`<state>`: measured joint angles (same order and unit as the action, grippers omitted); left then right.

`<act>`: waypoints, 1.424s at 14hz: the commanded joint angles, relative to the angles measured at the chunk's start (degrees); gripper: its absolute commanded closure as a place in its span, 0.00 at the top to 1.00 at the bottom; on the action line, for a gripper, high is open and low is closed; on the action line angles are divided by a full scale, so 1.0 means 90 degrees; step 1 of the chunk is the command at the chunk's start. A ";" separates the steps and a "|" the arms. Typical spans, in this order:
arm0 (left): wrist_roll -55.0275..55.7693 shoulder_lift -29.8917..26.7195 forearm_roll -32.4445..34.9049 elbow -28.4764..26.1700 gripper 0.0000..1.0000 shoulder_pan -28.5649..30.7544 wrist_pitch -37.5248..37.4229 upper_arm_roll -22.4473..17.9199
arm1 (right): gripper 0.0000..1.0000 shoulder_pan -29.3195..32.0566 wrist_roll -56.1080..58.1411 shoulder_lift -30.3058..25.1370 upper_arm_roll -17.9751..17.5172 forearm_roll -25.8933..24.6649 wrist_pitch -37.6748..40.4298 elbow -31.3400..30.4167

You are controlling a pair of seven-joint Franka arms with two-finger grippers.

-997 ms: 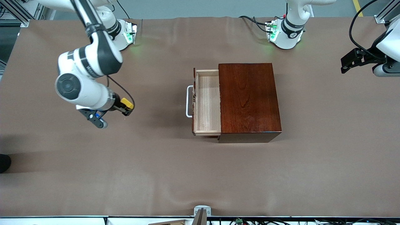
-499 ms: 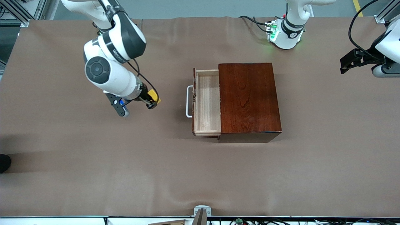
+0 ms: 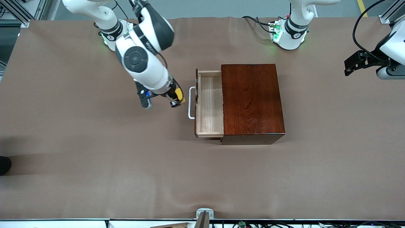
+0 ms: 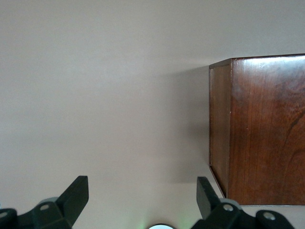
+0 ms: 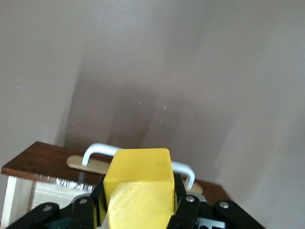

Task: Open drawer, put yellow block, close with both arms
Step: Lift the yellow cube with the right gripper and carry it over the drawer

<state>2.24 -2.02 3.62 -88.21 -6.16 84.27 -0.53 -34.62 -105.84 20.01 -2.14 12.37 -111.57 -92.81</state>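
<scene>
Two jaws | right jaws (image 3: 176,100) clamp yellow block (image 3: 179,93) beside drawer (image 3: 208,104) handle | left jaws (image 4: 142,200) spread, empty

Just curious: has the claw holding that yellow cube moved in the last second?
Yes. The right gripper, shut on the yellow block, has travelled toward the drawer, now beside its white handle.

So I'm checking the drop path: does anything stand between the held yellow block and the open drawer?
Only the drawer's own white handle and front panel. The right gripper, shut on the yellow block, is over bare table beside that handle; the drawer is open and looks empty.
</scene>
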 commanded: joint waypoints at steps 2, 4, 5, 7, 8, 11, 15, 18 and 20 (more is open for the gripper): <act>-0.0151 0.0009 -0.0109 -0.0033 1.00 0.0050 0.0177 0.0010 | 0.00 -0.0313 -0.1061 0.0579 0.0062 0.0012 -0.0073 0.0664; -0.0151 0.0038 -0.0118 -0.0033 1.00 0.0050 0.0187 0.0010 | 0.00 -0.0499 -0.1150 0.0687 0.0072 0.0050 -0.0443 0.0664; -0.0151 0.0048 -0.0119 -0.0033 1.00 0.0050 0.0226 0.0010 | 0.00 -0.0577 -0.1267 0.0736 0.0072 0.0051 -0.0561 0.0674; -0.0151 0.0058 -0.0109 -0.0033 1.00 0.0050 0.0246 0.0010 | 0.00 -0.0646 -0.1618 0.0795 0.0072 0.0012 -0.0572 0.0693; -0.0151 0.0058 -0.0118 -0.0033 1.00 0.0040 0.0246 0.0010 | 0.00 -0.0665 -0.1639 0.0785 0.0072 0.0021 -0.0563 0.0751; -0.0151 0.0048 -0.0119 -0.0023 1.00 0.0040 0.0246 0.0010 | 0.00 -0.0860 -0.1639 0.0940 0.0072 0.0031 -0.0582 0.0772; 0.0043 0.0058 -0.0138 0.0025 1.00 -0.0019 0.0246 0.0156 | 0.00 -0.1007 -0.1853 0.1204 0.0072 0.0002 -0.1050 0.0762; 0.0521 0.0145 -0.0353 0.0035 1.00 -0.0126 0.0246 0.0399 | 0.00 -0.1076 -0.1854 0.1360 0.0072 -0.0047 -0.1080 0.0762; 0.0959 0.0262 -0.0343 0.0074 1.00 -0.0126 0.0246 0.0808 | 0.00 -0.1114 -0.1854 0.1487 0.0072 -0.0037 -0.1167 0.0752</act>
<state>7.36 -0.95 1.33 -88.43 -7.08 86.27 4.06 -43.69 -121.13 31.83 -2.06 12.33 -121.69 -87.57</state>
